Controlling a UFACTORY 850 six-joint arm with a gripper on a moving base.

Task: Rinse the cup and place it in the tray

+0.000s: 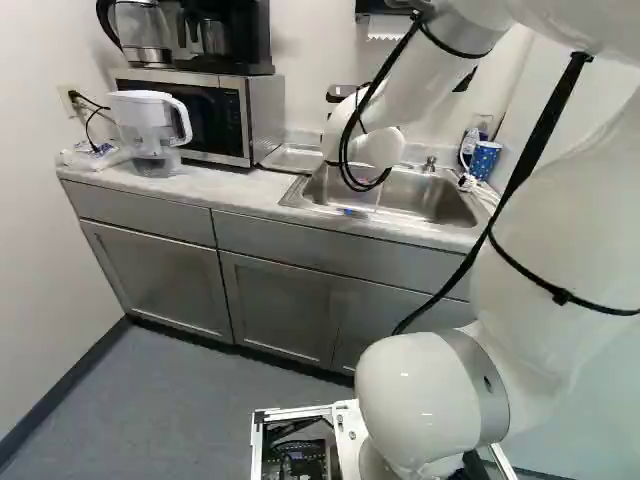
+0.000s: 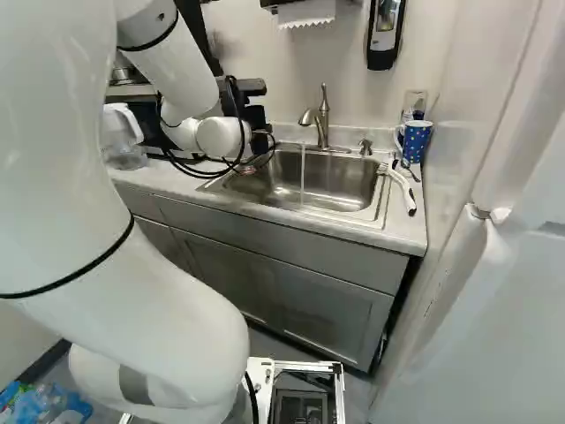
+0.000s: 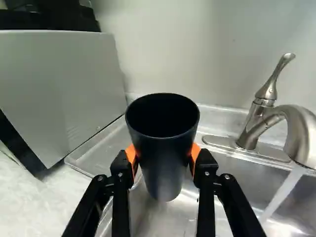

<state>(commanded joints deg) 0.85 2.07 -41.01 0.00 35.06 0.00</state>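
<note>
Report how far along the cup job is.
Done: the cup is picked up and water runs from the faucet. In hand: the gripper holds the cup upright, off to the side of the stream; whether it has been rinsed, I cannot tell. Left: any rinsing still needed, placing it in the tray and letting go.
</note>
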